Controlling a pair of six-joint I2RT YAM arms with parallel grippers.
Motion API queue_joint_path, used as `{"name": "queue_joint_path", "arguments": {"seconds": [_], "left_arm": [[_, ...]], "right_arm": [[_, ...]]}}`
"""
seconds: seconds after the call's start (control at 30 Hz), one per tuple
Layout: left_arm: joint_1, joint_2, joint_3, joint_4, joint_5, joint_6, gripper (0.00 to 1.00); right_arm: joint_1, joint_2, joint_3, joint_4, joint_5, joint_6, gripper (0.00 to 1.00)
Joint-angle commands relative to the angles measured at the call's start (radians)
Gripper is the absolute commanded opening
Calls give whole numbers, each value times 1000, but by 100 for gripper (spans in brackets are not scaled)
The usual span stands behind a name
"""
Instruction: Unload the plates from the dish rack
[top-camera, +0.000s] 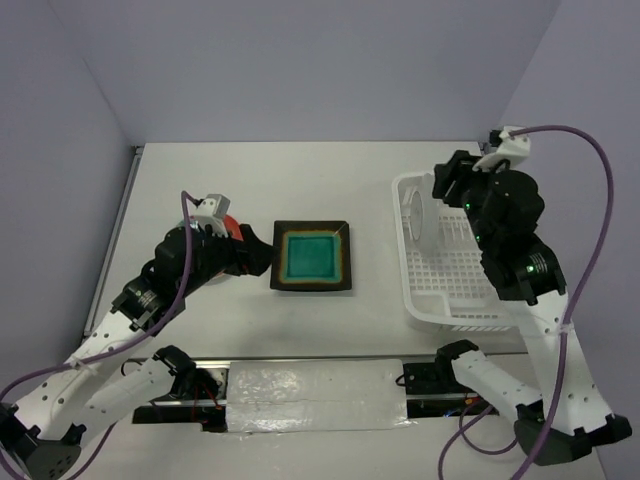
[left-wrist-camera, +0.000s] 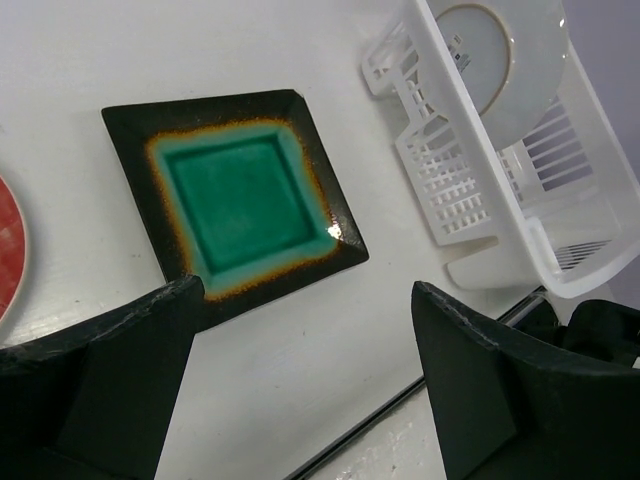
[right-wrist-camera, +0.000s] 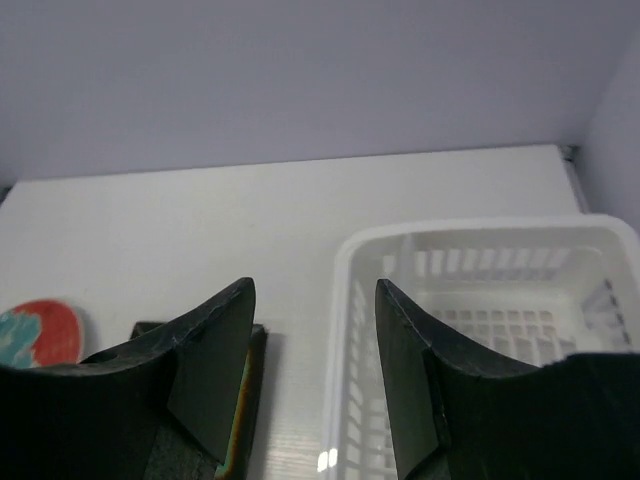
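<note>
Unloading partly done: teal square plate (top-camera: 313, 257) and red-rimmed plate (right-wrist-camera: 40, 335) lie on the table (top-camera: 250, 180)
One pale plate (left-wrist-camera: 500, 60) stands in the dish rack (top-camera: 450, 316); left gripper (left-wrist-camera: 305, 290) and right gripper (right-wrist-camera: 315, 290) gape apart, empty

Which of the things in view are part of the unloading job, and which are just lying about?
Job: dish rack; pale round plate standing in it; teal square plate on table; red-rimmed plate on table.
Lying about: silver-covered strip at table's near edge.
</note>
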Motion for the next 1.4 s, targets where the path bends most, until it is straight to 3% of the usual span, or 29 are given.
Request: {"name": "queue_joint_path", "arguments": {"seconds": [0.0,0.2,0.5,0.83,1.37], "left_arm": [[-6,-28,-4,98,23,7,97],[-31,-3,-77,176,40,-11,97],[-72,88,-123,211,14,18,97],[-75,34,-151,228,-6,20,97],[-80,50,-169,250,-6,26,96]], "right_arm": [[-178,3,-71,-82,-143,70,59],[-430,25,-168,-8,-510,137,57],[-513,66,-324,113,-683,133,59],[-559,95,-392,190,-709,46,60],[-561,167,-415,257,-777,39,48]]}}
